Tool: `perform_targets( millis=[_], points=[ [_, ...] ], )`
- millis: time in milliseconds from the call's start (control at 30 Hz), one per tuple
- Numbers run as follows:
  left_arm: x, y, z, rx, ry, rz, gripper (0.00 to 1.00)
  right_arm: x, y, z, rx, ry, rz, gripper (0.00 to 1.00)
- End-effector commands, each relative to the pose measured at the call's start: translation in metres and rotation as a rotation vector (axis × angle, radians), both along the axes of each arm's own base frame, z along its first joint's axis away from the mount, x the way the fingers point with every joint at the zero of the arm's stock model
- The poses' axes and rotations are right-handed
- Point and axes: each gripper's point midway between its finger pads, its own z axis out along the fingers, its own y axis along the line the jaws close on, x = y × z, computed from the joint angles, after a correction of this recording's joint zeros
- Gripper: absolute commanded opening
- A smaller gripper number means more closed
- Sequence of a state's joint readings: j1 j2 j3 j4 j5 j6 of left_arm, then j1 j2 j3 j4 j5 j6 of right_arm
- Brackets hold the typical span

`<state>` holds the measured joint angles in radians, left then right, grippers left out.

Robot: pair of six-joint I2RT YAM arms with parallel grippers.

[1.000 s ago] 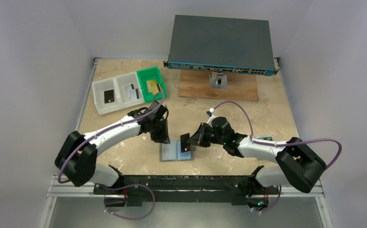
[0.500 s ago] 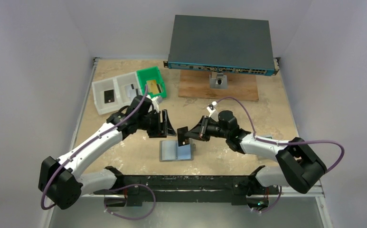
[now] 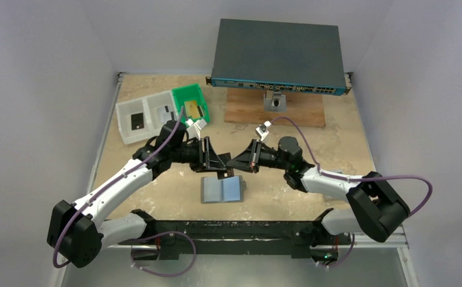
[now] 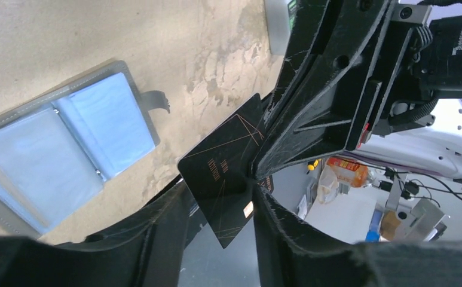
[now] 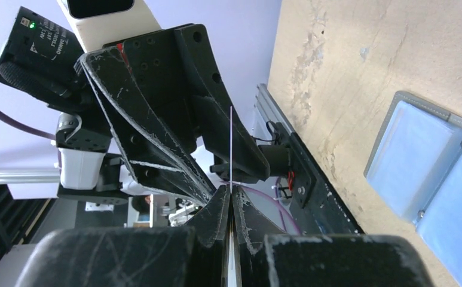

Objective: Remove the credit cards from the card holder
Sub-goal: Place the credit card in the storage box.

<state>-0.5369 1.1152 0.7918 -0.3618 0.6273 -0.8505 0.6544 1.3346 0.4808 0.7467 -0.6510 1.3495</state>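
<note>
The card holder (image 3: 222, 189) lies open and flat on the table, its bluish clear pockets (image 4: 67, 149) facing up; it also shows in the right wrist view (image 5: 431, 173). Above it the two grippers meet tip to tip. My right gripper (image 3: 239, 162) (image 5: 229, 194) is shut on a black credit card (image 4: 225, 173), which looks like a thin line edge-on (image 5: 231, 149). That card reaches in between the fingers of my left gripper (image 3: 215, 162) (image 4: 219, 200), whose jaws stand apart around it, its corner close against one finger (image 4: 288, 239).
A white tray (image 3: 127, 128) at the back left holds a black card (image 3: 137, 121) and a silver card (image 3: 167, 115). The green tray (image 3: 183, 92) beside it holds a gold card (image 3: 193, 107). A large dark box with ports (image 3: 276, 57) stands on a wooden board (image 3: 300, 110) behind.
My left gripper has risen off the holder, opened and swung toward the right gripper. The right gripper has lifted the black card clear of the holder and brought it between the left fingers.
</note>
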Motion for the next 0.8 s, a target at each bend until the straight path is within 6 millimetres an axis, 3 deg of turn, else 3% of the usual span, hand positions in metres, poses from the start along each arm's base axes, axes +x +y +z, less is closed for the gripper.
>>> perform_targets(
  millis=[0,100,167,200,433,600,767],
  points=[
    [0.001,-0.008,0.02,-0.098,-0.037,-0.022,0.36,-0.001,0.008,0.026,0.068,-0.046,0.038,0.0],
    [0.002,-0.008,0.019,-0.099,-0.033,-0.022,0.2,0.0,0.009,0.021,0.052,-0.046,0.035,0.01],
    [0.001,-0.008,0.015,-0.092,-0.021,-0.02,0.02,0.001,0.01,0.019,0.033,-0.053,0.027,0.08],
    [0.001,-0.007,0.014,-0.087,-0.021,-0.017,0.0,0.001,0.01,0.018,0.018,-0.059,0.023,0.15],
    [0.003,0.005,0.006,-0.007,-0.025,0.034,0.0,0.018,-0.003,0.004,-0.199,-0.123,-0.089,0.96],
    [0.011,0.029,0.0,0.092,-0.014,0.117,0.0,0.024,-0.019,0.003,-0.301,-0.16,-0.153,0.99],
    [0.03,0.078,-0.003,0.311,-0.024,0.275,0.0,0.031,-0.037,-0.001,-0.41,-0.183,-0.232,0.99]
  ],
)
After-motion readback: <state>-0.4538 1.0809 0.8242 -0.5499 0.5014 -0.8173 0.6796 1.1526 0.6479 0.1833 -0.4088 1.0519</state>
